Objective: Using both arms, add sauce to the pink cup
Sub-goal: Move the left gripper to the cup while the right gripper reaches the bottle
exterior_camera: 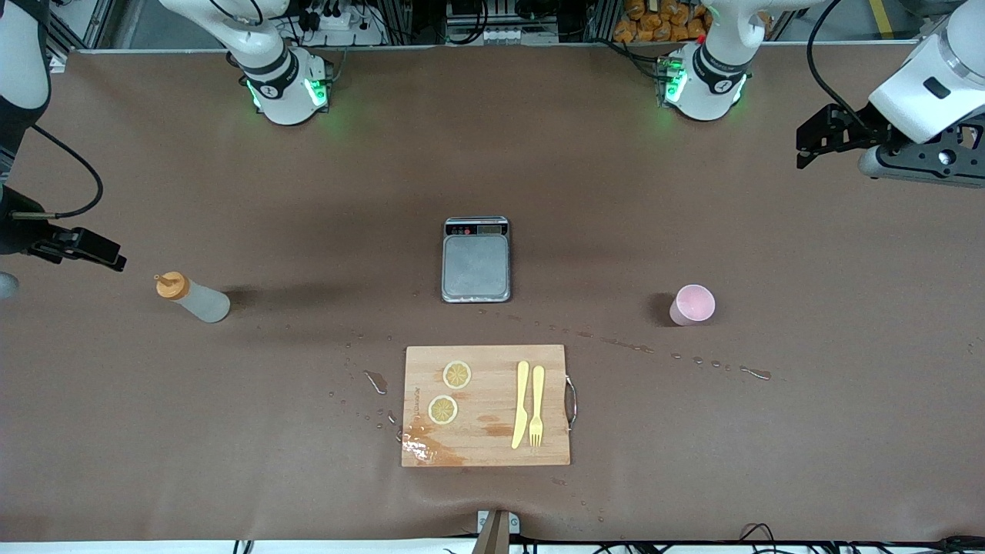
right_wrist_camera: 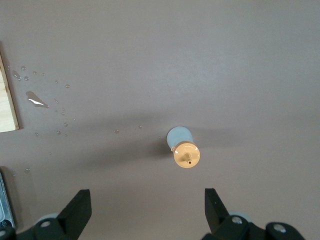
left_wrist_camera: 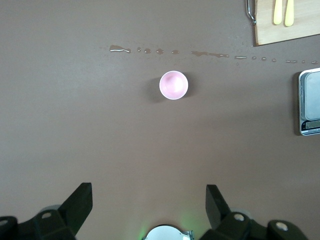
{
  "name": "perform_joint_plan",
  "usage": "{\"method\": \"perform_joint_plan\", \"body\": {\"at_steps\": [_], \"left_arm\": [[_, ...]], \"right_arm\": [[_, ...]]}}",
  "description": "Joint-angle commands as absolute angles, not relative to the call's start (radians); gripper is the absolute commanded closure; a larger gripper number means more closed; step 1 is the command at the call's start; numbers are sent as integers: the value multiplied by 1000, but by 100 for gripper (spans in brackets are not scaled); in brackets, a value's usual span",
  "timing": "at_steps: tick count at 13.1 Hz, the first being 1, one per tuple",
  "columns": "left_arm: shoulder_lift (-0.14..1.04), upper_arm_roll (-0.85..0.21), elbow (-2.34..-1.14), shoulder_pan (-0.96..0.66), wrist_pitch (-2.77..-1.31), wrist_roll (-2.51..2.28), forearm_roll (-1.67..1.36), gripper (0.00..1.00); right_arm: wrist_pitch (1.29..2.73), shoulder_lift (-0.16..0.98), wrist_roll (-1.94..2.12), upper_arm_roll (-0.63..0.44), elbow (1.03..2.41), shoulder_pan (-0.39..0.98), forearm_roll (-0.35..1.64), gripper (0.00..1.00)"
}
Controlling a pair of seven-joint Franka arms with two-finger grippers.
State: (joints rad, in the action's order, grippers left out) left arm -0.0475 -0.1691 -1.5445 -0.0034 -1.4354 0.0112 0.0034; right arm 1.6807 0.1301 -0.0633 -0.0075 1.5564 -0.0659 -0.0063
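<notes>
- Two tools aloft, jaws apart: left tool [left_wrist_camera: 147, 210] over pink cup [exterior_camera: 692, 305]; right tool [right_wrist_camera: 147, 212] over upright sauce [exterior_camera: 192, 297].
- Both items stand on the surface [exterior_camera: 308, 192].

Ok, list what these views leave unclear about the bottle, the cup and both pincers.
- Bottle: how full it is; its cloudy wall gives nothing away in the front or right wrist view.
- Cup: only a pink inside shows; contents uncertain.
- Right pincer, left pincer: open, but the picture edge cuts off each body.
</notes>
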Motion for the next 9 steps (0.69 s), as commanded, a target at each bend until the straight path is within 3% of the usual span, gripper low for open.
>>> {"method": "perform_joint_plan", "body": {"at_steps": [1,9], "left_arm": [[-43,-176,-1526,0,-1420,8,15,0],[-8,-167,-1535,17,-1424,8,12,0]], "right_arm": [[1689,117,-72,5,1568,-75,-23,0],[1706,121,-74,5,1571,-81,-21,0]]}}
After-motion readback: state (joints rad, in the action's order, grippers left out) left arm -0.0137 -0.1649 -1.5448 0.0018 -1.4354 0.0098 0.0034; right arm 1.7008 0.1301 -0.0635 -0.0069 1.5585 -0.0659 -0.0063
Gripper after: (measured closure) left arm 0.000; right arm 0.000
